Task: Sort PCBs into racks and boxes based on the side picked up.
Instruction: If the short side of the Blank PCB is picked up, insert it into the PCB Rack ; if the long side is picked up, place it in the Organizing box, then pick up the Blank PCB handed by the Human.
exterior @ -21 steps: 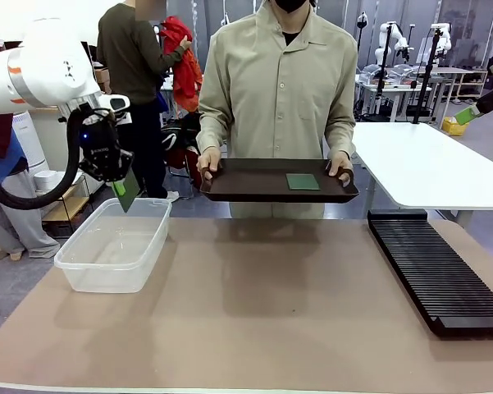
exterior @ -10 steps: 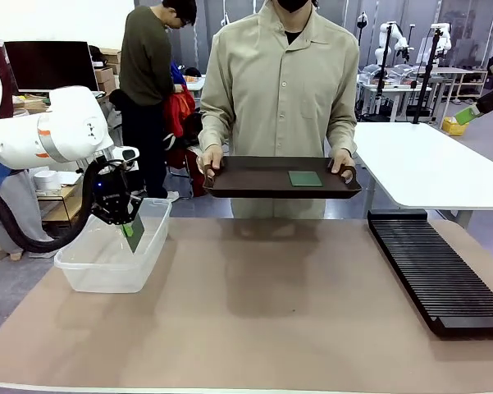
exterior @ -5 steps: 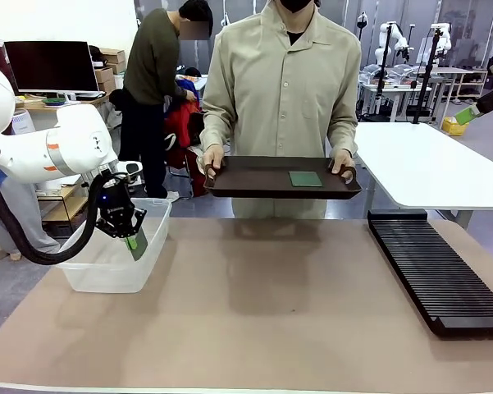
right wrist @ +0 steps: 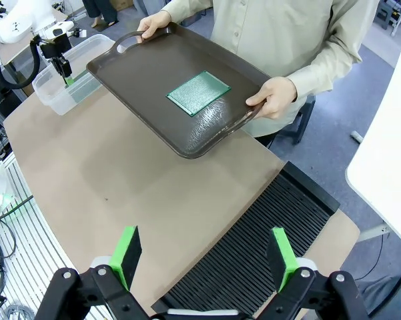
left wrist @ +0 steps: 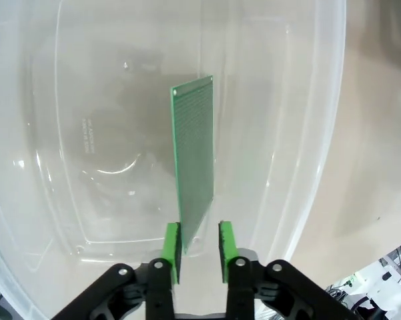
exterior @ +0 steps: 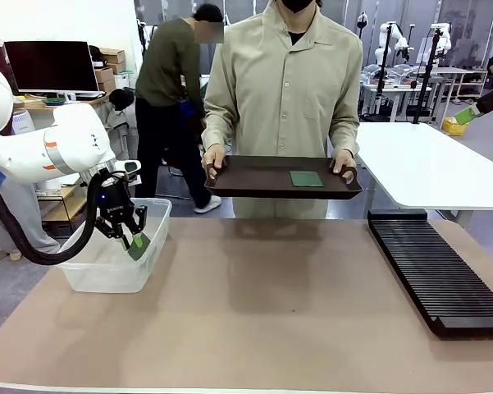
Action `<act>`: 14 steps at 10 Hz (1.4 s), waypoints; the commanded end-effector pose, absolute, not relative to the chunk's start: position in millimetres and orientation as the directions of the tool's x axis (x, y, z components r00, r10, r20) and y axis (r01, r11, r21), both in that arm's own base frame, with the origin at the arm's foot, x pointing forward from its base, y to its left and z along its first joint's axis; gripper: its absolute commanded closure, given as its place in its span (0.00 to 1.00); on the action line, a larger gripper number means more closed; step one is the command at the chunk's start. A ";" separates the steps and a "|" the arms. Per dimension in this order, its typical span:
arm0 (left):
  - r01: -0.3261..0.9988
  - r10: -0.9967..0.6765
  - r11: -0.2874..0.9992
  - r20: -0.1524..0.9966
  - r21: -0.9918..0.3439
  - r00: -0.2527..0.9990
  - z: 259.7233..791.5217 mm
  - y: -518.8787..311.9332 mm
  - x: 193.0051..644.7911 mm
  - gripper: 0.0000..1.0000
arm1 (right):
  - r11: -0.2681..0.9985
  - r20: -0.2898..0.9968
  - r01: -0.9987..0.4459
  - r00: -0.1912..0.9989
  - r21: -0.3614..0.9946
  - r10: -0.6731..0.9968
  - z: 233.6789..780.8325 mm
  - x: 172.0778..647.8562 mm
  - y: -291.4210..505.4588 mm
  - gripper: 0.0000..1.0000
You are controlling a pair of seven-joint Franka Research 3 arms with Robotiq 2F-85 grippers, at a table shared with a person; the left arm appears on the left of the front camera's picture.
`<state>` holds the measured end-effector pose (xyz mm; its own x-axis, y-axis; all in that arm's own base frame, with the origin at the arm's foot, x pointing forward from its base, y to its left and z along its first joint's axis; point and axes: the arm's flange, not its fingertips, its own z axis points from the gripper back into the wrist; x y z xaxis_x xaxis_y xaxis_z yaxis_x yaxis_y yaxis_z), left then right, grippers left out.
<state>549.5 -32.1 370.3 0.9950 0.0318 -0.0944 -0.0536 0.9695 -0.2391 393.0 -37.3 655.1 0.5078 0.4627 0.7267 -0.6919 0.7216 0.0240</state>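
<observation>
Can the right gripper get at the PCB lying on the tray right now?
Probably yes. The right gripper is open, and the PCB lies flat and uncovered on the tray, with the person's hands only at its ends.

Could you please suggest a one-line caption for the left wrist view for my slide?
Left gripper, jaws parted, with a green PCB between its pads inside the clear plastic box.

readable text: none. entry: faint moulded lettering (left wrist: 88, 133) on floor of clear plastic tub (left wrist: 307, 133), a few short lines, too small and blurred to make out. entry: green board (left wrist: 193, 153), dotted grid, no print legible.
</observation>
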 end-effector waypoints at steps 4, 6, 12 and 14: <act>-0.014 -0.003 0.981 -0.091 -0.192 0.996 400.4 -18.4 540.3 0.00 | 0.715 0.725 -0.699 0.507 0.028 0.466 653.1 392.8 -37.4 0.00; 0.026 -0.034 0.987 -0.045 -0.161 0.998 413.2 -21.8 541.1 0.00 | 0.715 0.725 -0.699 0.507 0.028 0.466 653.1 392.8 -37.4 0.00; 0.044 -0.042 0.988 0.014 -0.147 0.999 433.3 -26.9 545.5 0.00 | 0.715 0.725 -0.699 0.507 0.028 0.466 653.1 392.8 -37.4 0.00; 0.044 -0.042 0.988 0.014 -0.147 0.999 433.3 -26.9 545.5 0.00 | 0.715 0.725 -0.699 0.507 0.028 0.466 653.1 392.8 -37.4 0.00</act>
<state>546.9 -26.7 435.0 0.9991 -0.0311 0.0279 0.0348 0.9888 -0.1452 393.0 -37.3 655.1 0.5078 0.4627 0.7267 -0.6919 0.7216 0.0240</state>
